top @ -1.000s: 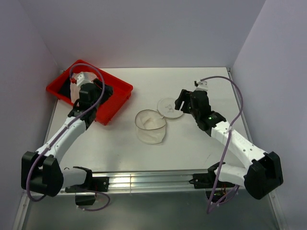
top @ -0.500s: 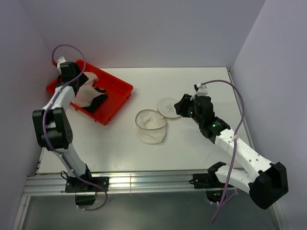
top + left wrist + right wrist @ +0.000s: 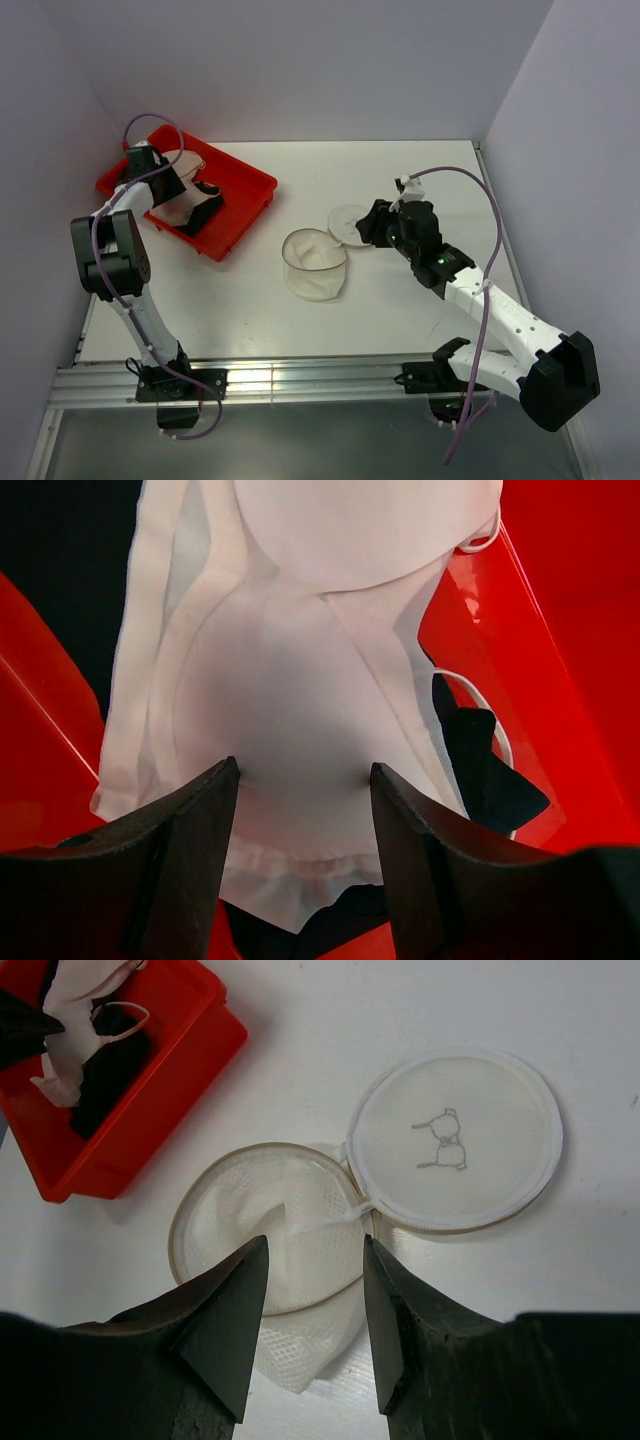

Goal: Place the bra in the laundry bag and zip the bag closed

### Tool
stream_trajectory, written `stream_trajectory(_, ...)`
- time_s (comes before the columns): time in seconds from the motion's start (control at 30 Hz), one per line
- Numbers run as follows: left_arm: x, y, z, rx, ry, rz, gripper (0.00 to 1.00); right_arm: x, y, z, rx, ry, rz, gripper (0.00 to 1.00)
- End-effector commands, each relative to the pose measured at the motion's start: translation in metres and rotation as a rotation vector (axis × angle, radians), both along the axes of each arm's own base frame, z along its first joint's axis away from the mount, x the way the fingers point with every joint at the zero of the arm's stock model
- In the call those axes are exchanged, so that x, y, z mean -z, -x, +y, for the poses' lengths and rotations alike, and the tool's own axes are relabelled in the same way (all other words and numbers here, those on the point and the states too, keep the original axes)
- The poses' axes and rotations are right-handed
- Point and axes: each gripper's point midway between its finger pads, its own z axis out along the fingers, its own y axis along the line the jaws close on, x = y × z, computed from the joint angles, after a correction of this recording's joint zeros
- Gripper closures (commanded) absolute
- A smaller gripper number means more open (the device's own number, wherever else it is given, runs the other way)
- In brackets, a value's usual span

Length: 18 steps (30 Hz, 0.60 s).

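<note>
1. At ten o'clock on the surface (image 3: 300, 170), as the top camera shows it, you find the red tray (image 3: 250, 205). The bra (image 3: 290, 710), white, lies inside the tray, partly over a black garment (image 3: 480, 770).
2. Your left claw (image 3: 303, 775) hangs over the tray with its fingers partly open, one on each side of a bra cup. In the wrist view the tips meet the fabric, but you cannot tell whether they pinch it. The bra rests in the tray.
3. Near the centre of the surface stands the laundry bag (image 3: 315, 265). Its round mouth is open upward and its mesh wall sags toward six o'clock. The tray sits at ten o'clock of the bag, apart from it.
4. The lid (image 3: 455, 1140), a white-rimmed mesh disc marked with a small bra outline, lies flat on the surface. It is at two o'clock of the mouth and touches the rim, and the zip is undone.
5. Your right claw (image 3: 313, 1245) hovers above the place where mouth and lid meet. Its fingers are partly open and hold nothing.
6. Between those fingers, in the right wrist view, a thin white strip (image 3: 330, 1222) runs from the mouth's interior to the rim beside the lid.
</note>
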Motion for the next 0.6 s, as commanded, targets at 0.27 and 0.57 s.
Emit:
stream_trajectory(0.27, -0.016, -0.006, 0.009, -0.008, -0.044, -0.044, 0.57, -0.015, -0.002, 0.014, -0.043, 0.011, -0.048, 0.49)
stream_trajectory(0.57, -0.016, -0.002, 0.014, -0.036, -0.060, -0.050, 0.97, -0.018, 0.001, 0.017, -0.052, 0.011, -0.057, 0.49)
